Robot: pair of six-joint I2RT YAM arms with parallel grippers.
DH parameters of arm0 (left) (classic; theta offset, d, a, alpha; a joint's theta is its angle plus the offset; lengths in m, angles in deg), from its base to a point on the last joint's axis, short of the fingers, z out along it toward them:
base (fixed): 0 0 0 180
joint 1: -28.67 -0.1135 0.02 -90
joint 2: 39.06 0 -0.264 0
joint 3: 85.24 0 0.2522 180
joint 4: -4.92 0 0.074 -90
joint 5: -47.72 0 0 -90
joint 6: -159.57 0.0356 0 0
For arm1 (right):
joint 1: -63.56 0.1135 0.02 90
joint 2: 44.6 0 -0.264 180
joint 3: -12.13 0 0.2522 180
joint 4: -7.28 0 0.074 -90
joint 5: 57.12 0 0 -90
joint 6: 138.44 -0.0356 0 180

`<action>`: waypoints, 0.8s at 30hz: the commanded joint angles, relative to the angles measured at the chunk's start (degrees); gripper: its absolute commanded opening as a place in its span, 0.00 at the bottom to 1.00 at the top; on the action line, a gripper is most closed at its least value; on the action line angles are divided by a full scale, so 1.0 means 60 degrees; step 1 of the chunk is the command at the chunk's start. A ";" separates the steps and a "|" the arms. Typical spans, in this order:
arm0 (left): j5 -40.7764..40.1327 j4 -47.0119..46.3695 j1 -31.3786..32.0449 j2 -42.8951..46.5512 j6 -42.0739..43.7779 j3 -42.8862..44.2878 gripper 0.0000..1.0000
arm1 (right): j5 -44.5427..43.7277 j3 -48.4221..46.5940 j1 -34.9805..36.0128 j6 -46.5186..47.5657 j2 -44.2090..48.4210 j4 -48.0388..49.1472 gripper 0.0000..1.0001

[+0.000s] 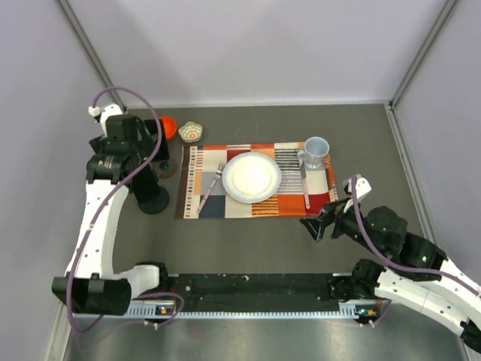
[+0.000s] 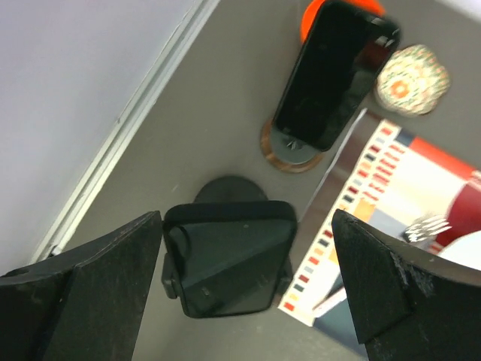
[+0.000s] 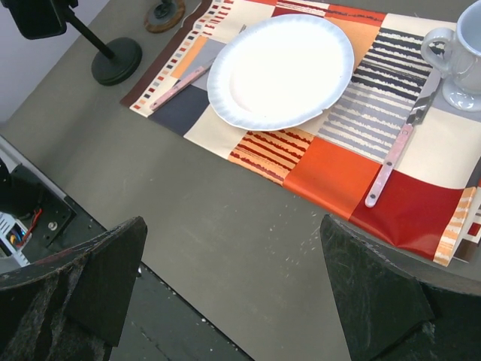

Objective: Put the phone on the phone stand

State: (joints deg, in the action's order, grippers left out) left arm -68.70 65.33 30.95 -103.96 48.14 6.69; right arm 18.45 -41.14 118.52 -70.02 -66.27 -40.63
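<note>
Ahead of the left jaws, a little toward their right-hand side and well apart from them: the phone [image 2: 334,71], a flat slab of glossy black with rounded corners, leaning back on the phone stand [image 2: 288,153], lower edge down at a small grey lip above the round brown disc base, tilted plate hidden behind the handset. Just past the phone's top edge, a bright orange round dish [image 2: 310,13]; beside that, a small scalloped bowl [image 2: 412,79] with a dotted floral glaze. In the gap between the left jaws, farther down: the boxy matte-black clamp head [image 2: 229,259] of a round-based post [image 2: 229,189]. Left jaws spread as wide as possible, nothing gripped. Off their right side, a patchwork placemat [image 2: 421,177] in orange, red, cream and striped blocks. Right jaws equally wide, dark scuffed fingers [image 3: 376,301] hanging over bare matte grey table [image 3: 225,226], nothing between them. Ahead of the right jaws, on the placemat: a round white plate [image 3: 282,71] with a finely fluted rim; to its left a fork [image 3: 180,83] and to its right a knife [image 3: 398,150], both with pale pink handles; a pale glazed mug [image 3: 458,49] just beyond the knife's blade.
</note>
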 commanded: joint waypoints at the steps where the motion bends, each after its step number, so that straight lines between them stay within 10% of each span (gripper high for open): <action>1: -0.0314 0.0048 -0.0044 -0.0242 -0.0237 -0.0341 0.99 | 0.0121 -0.0271 -0.0034 0.0096 0.0271 0.0111 0.99; 15: -0.0286 -0.1050 -0.0044 -0.0213 0.0524 -0.1573 0.93 | 0.0077 -0.0095 -0.0034 0.0287 0.0536 0.0067 0.99; 22: 0.0738 -0.2221 -0.0044 0.0299 0.2091 -0.2393 0.22 | 0.0106 -0.0051 -0.0048 0.0316 0.0565 0.0052 0.99; 23: 0.1001 -0.2296 -0.0044 0.0358 0.2498 -0.2452 0.00 | 0.0135 -0.0051 -0.0049 0.0331 0.0565 0.0052 0.99; 24: 0.1511 -0.2370 -0.0044 0.0402 0.2676 -0.2597 0.00 | 0.0150 -0.0051 -0.0034 0.0345 0.0579 0.0052 0.99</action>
State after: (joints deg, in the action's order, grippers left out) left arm -67.52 57.83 30.91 -103.53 56.40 -6.55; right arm 19.08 -41.05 118.52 -68.98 -63.39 -40.80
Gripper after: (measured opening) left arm 0.791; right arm 0.987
